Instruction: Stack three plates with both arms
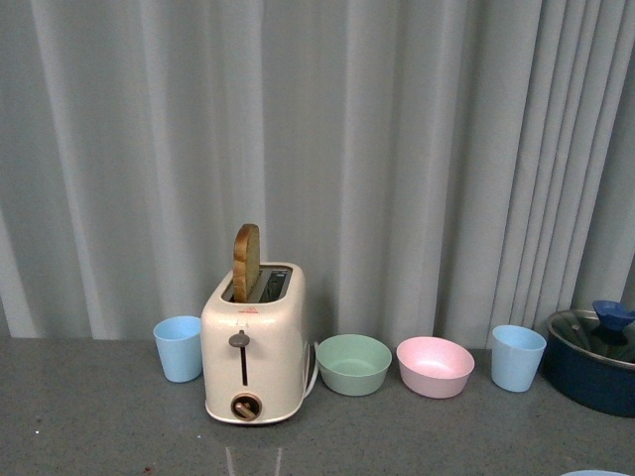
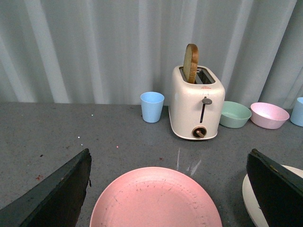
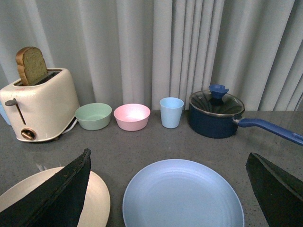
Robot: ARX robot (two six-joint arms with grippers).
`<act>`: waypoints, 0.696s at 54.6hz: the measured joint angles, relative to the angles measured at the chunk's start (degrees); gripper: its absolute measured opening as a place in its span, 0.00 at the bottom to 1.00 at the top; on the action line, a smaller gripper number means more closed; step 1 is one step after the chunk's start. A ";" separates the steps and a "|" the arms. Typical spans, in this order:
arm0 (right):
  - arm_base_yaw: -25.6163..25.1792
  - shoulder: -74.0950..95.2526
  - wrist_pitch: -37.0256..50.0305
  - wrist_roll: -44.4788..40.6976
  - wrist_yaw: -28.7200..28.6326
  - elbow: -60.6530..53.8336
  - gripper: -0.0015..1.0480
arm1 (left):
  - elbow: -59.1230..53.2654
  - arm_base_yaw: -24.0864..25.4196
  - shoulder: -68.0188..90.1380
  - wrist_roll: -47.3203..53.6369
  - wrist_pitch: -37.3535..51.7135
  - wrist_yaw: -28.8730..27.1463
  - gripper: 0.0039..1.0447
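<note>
Pink comes first on the left: the round shallow matte pink plate (image 2: pixel 156 201) lies flat on the grey speckled tabletop (image 2: pixel 57 127). The round cream-beige plate (image 3: pixel 99 201) sits in the middle and the round light blue plate (image 3: pixel 182 196) on the right. Each is just beside its neighbour with a strip of table between, and nothing is stacked yet. The left gripper (image 2: pixel 168 156) looks down over the pink plate and the right gripper (image 3: pixel 168 156) over the light blue plate, so each arm seems lined up with the plate on its own side. The cream-beige plate, seen by both wrist cameras, looks the likely base for the stack. Both pairs of black fingers (image 2: pixel 57 194) are spread wide with nothing between them, apparently so that a plate's rim can pass inside. Neither arm shows in the front view. The cream two-slot toaster (image 1: pixel 255 342) with its slice of brown bread (image 1: pixel 246 262), the small green bowl (image 1: pixel 353 364), the small pink bowl (image 1: pixel 435 366) and the dark blue lidded saucepan (image 3: pixel 217 116) stand back by the grey curtain (image 1: pixel 397 149). They are well apart from the plates, probably so that they stay out of the arms' way.
</note>
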 joint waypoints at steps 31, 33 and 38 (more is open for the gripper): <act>0.00 0.00 0.00 0.00 0.00 0.00 0.93 | 0.00 0.00 0.00 0.00 0.00 0.00 0.94; 0.00 0.00 0.00 0.00 0.00 0.00 0.93 | 0.00 0.00 0.00 0.00 0.00 0.00 0.94; 0.00 0.00 0.00 0.00 0.00 0.00 0.93 | 0.00 0.00 0.00 0.00 0.00 0.00 0.94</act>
